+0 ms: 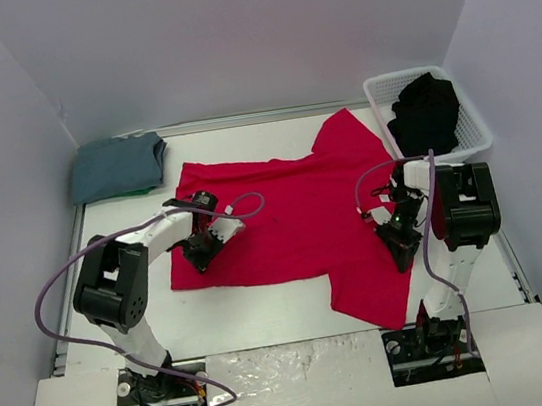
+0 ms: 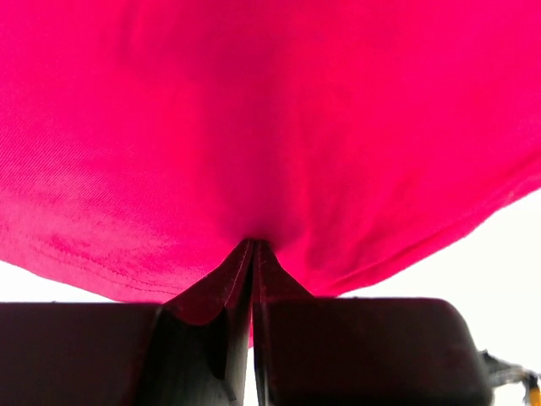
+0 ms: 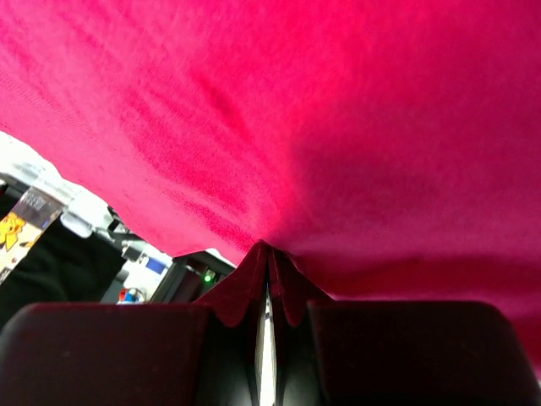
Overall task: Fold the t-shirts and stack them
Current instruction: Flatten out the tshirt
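The red t-shirt (image 1: 293, 215) lies spread across the middle of the table. My left gripper (image 1: 201, 261) is shut on its near left hem; the pinched red cloth (image 2: 254, 169) fills the left wrist view above the jaws. My right gripper (image 1: 399, 251) is shut on the shirt's right side by the sleeve; the red cloth (image 3: 296, 127) fills the right wrist view. The blue-grey t-shirt (image 1: 117, 167) lies folded at the far left corner. The black t-shirt (image 1: 425, 113) sits bunched in the white basket (image 1: 473, 124).
The white slatted basket stands at the far right by the right wall. Grey walls close in the table on the left, back and right. Purple cables (image 1: 52, 294) loop beside both arms.
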Controlling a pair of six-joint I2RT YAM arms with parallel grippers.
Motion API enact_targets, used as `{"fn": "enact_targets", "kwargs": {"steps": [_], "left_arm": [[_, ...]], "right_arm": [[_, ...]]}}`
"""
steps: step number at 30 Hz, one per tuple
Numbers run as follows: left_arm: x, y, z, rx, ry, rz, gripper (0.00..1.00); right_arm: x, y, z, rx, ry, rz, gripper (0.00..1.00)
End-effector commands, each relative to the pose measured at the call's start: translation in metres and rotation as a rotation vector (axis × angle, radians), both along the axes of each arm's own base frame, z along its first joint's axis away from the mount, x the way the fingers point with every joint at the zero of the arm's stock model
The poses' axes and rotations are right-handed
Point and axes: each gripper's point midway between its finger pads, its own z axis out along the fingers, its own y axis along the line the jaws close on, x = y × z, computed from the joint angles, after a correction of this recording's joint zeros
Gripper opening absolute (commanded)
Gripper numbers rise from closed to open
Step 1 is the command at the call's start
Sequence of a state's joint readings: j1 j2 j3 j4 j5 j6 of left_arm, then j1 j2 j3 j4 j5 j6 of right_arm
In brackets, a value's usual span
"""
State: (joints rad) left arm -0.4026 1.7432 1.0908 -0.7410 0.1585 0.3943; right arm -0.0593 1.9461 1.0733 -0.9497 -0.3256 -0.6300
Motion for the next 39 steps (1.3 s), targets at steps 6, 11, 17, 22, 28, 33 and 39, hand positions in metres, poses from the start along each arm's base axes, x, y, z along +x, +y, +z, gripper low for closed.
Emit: {"fn": "enact_targets", "kwargs": {"steps": [6,11,17,22,28,33,39], "left_arm": [[-0.019,-0.013,0.025,-0.056,0.086,-0.061,0.02],[0.019,-0.035,0.092,-0.157,-0.080,-0.080,0.02],[0.074,-0.036,0.162,-0.239,-0.325,0.013,0.02],[0.116,-0.002,0.192,-0.104,-0.551,0.151,0.02],[0.143,0.036,0.206,0.016,-0.707,0.270,0.02],[0.150,0.070,0.209,0.076,-0.745,0.407,0.02],[0.140,0.103,0.199,0.188,-0.754,0.493,0.02]], "right_arm": [[0.030,-0.011,0.011,0.014,-0.068,0.086,0.00],[0.084,-0.003,0.066,0.093,-0.206,0.118,0.00],[0.152,-0.008,0.093,0.069,-0.409,0.144,0.00],[0.210,0.000,0.087,0.066,-0.539,0.111,0.00],[0.273,0.020,0.085,0.028,-0.680,0.193,0.00],[0.318,0.036,0.081,0.025,-0.818,0.249,0.00],[0.359,0.063,0.082,0.081,-0.960,0.273,0.00]]}}
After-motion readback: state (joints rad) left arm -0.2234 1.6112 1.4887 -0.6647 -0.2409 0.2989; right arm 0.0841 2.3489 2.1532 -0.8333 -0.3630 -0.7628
